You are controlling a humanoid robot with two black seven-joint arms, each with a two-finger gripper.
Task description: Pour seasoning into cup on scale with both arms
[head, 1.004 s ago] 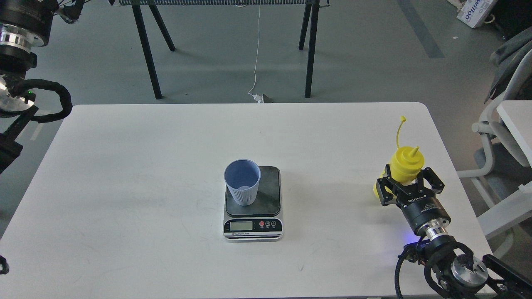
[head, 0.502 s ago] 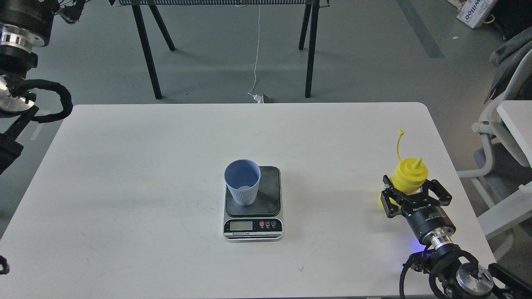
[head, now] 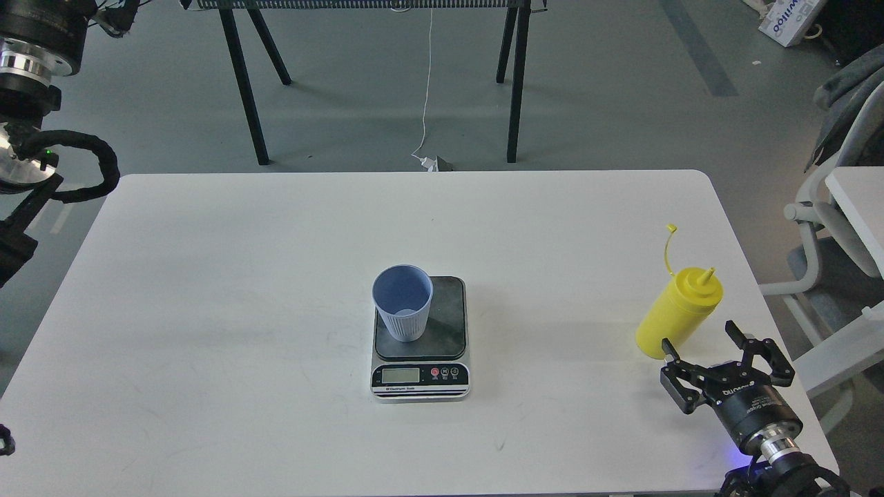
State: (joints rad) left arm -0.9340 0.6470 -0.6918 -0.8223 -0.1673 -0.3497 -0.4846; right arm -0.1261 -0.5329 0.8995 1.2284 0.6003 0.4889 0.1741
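Right gripper (head: 726, 357) is backing off w/ fingers spread, leaving seasoning (head: 678, 314) standing near desk (head: 276, 276) right edge, well apart from cup (head: 403, 302) on scale (head: 420, 338). Keep retreating straight, avoiding tipping it.

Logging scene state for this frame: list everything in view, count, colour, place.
cup: 1, light blue, upright on the scale's left side
scale: 1, dark grey platform, table centre
seasoning bottle: 1, yellow, standing at table's right edge, cap strap up
table: 1, white
trestle legs: black, on the floor behind the table
cable: 1, white, on floor behind
chair: white, far right
right gripper: open, just short of the bottle, apart
left arm: black, upper left, gripper unseen
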